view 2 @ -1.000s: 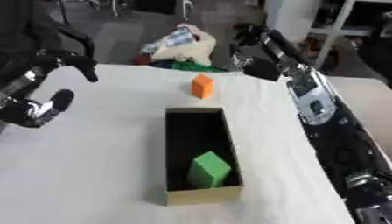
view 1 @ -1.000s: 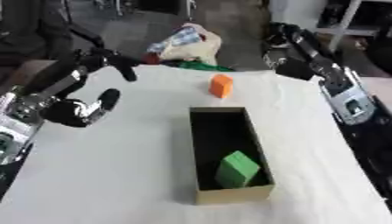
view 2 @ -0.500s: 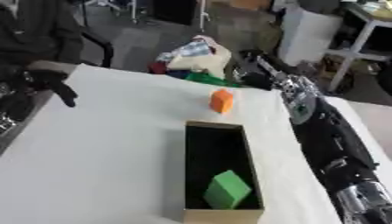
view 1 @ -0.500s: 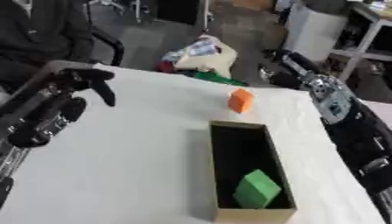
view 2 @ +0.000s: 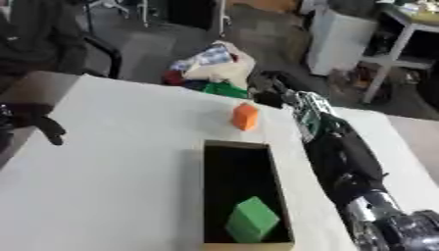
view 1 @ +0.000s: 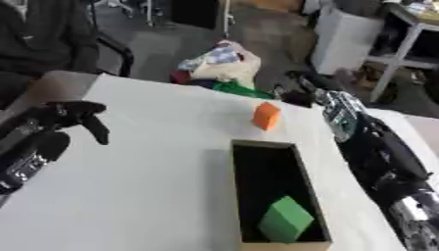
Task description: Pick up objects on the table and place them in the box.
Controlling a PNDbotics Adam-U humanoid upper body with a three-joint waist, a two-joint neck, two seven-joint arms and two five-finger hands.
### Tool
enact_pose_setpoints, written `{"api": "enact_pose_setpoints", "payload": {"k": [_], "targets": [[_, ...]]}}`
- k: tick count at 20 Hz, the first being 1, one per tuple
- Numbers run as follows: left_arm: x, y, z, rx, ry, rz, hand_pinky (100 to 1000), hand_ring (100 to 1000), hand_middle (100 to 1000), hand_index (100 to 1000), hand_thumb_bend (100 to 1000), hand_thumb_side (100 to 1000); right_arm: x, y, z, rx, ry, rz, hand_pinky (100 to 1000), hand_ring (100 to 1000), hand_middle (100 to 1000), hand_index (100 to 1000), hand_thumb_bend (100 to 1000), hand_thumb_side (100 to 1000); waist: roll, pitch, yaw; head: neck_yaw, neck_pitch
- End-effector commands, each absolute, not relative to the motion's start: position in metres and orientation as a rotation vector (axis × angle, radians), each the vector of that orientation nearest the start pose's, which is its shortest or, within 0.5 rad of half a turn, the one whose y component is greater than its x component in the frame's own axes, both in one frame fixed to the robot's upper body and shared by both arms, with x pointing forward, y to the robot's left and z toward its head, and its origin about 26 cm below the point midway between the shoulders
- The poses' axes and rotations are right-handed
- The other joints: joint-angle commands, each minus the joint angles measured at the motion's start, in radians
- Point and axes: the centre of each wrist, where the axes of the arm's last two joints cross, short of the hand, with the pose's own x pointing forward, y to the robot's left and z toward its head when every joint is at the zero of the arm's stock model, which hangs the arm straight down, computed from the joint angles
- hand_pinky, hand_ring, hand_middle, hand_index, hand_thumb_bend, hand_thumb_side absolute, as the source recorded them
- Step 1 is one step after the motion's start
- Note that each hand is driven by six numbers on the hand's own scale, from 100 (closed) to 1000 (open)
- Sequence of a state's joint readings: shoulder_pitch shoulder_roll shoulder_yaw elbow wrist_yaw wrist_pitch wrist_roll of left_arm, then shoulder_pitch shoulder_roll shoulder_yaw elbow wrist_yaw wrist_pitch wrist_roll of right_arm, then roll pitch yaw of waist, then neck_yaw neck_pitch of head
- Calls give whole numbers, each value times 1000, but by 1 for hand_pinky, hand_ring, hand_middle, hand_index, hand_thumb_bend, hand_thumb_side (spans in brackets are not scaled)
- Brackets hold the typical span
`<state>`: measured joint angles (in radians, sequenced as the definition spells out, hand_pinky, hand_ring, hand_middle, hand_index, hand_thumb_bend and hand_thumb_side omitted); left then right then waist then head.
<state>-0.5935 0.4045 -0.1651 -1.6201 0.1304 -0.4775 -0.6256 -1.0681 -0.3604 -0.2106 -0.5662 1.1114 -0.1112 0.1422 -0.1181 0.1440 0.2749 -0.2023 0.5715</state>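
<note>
Two blocks are seen on or above a white table (view 1: 146, 196). One, a green block (view 1: 285, 219), lies tilted on the floor of the box (view 1: 300, 162), at the near end; the far half of the box interior is unoccupied. The box is a long, narrow, open-topped cardboard container with a dark interior, set lengthwise toward the right half of the table. An orange block (view 1: 267, 115) stands on the tabletop just beyond the far end of the box, apart from its rim. A broad stretch of bare tabletop is noted left of the box, between it and the left edge. A narrower strip of table is left between the box's right wall and the right arm.

The left hand (view 1: 73, 115) is seen over the left edge of the table, fingers curled downward, nothing held; it is well apart from both blocks and the box. The right hand (view 2: 267, 89) is seen at the far edge of the table, near the orange block but not touching it. Its fingers are spread.

A heap of cloth and bags (view 1: 219, 66) is seen beyond the far edge.
</note>
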Motion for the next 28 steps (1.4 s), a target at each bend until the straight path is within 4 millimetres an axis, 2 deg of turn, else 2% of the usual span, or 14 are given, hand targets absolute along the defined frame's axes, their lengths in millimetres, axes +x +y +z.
{"api": "enact_pose_setpoints", "payload": {"k": [1,11,20,22,26,27,28], "targets": [[376,233,211,401,3021,1793,690,573,562,897,100,910,505,-321,180,-1041,-1307,1022,883,914,918,993,100,951,11,-4,9,-27,-16],[375,232,211,400,3007,1810,691,570,558,897,100,926,507,-302,169,-1053,-1243,1079,878,903,917,1000,100,963,19,23,28,-54,-13],[374,230,212,399,2997,1813,691,568,557,897,100,933,506,-299,164,-1095,-1233,1071,868,890,915,1000,100,950,19,42,40,-69,-23],[374,230,212,398,2996,1815,691,568,557,897,100,935,506,-298,163,-1113,-1234,1068,862,883,911,1000,100,932,19,45,40,-71,-24],[374,230,212,394,2996,1817,690,567,557,897,100,936,506,-298,162,-1146,-1244,1062,840,848,864,997,100,837,19,48,43,-78,-27],[374,230,212,394,2996,1816,690,567,557,898,100,937,506,-297,161,-1154,-1246,1060,830,819,828,994,100,738,19,48,44,-79,-28],[374,230,211,394,2996,1816,690,567,557,898,100,937,506,-297,160,-1161,-1247,1058,826,812,819,994,100,720,19,48,45,-80,-29]]}}
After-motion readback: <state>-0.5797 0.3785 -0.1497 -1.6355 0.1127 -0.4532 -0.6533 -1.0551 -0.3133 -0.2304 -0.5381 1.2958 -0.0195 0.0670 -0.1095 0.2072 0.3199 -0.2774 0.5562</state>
